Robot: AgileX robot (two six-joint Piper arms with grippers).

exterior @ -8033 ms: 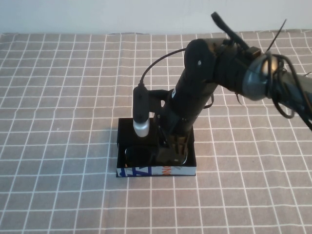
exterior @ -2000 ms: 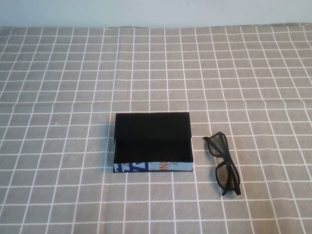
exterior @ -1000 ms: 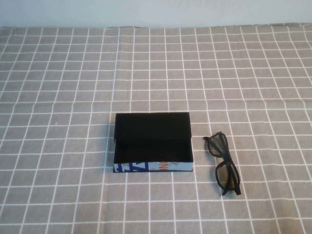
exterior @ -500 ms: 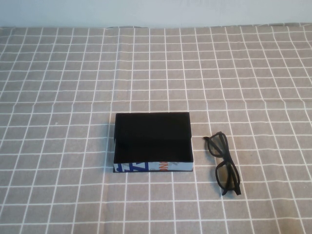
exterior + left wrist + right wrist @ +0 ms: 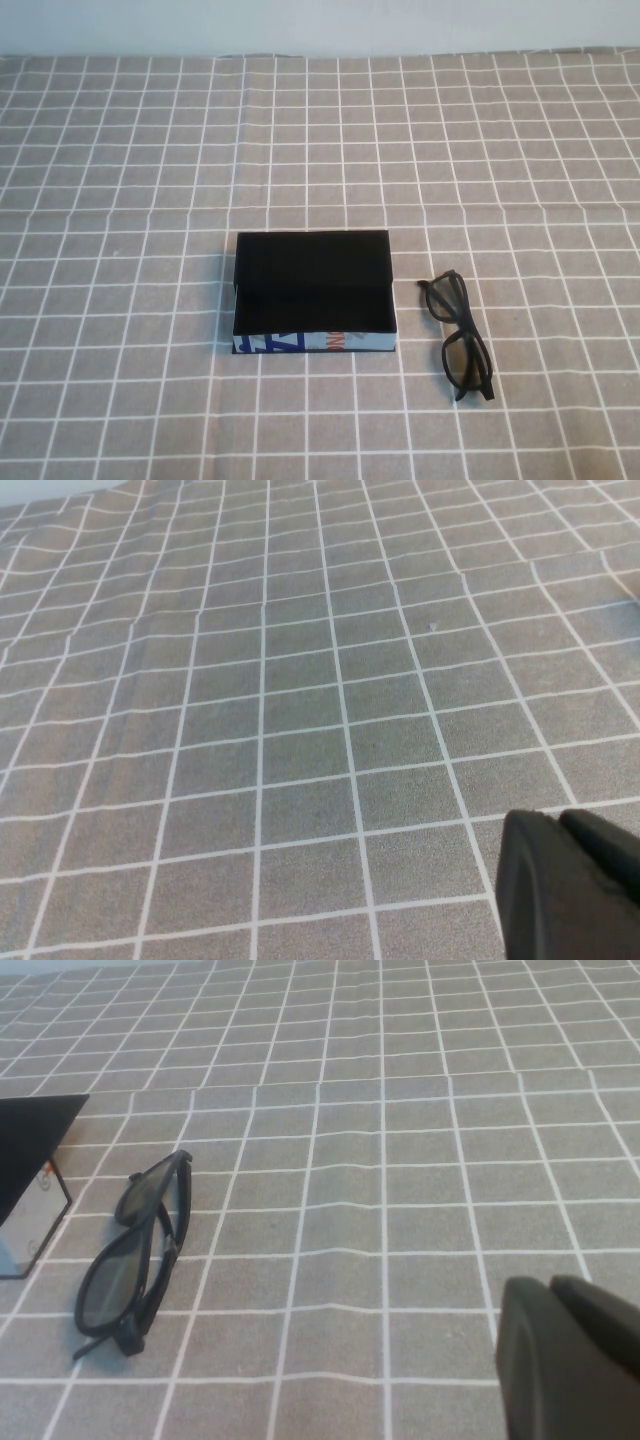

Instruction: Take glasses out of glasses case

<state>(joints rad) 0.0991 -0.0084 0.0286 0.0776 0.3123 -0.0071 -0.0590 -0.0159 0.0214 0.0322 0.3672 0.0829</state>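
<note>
**Glasses lie on the cloth beside the box**

Only a small part of each gripper shows. The left gripper (image 5: pixel 570 885) is a dark lump at the corner of its own wrist view, cut off by the edge. It is over bare cloth and holds nothing that can be seen. You cannot tell if its fingers are apart or together. The right gripper (image 5: pixel 565 1355) looks the same in its wrist view, a dark lump cut off at the corner, near the glasses but not touching them. You cannot tell how far it is spread either. Neither arm shows in the high view.

The glasses (image 5: pixel 459 336) are out of the box. They lie folded on the cloth, just to the right of the glasses case (image 5: pixel 312 292), not touching it. The inside of the case is all black, so it is hard to see into it.

The table has a grey cloth (image 5: pixel 140 150) with white squares on it. The cloth has a few soft wrinkles. A pale wall (image 5: pixel 320 25) runs along the far edge.
</note>
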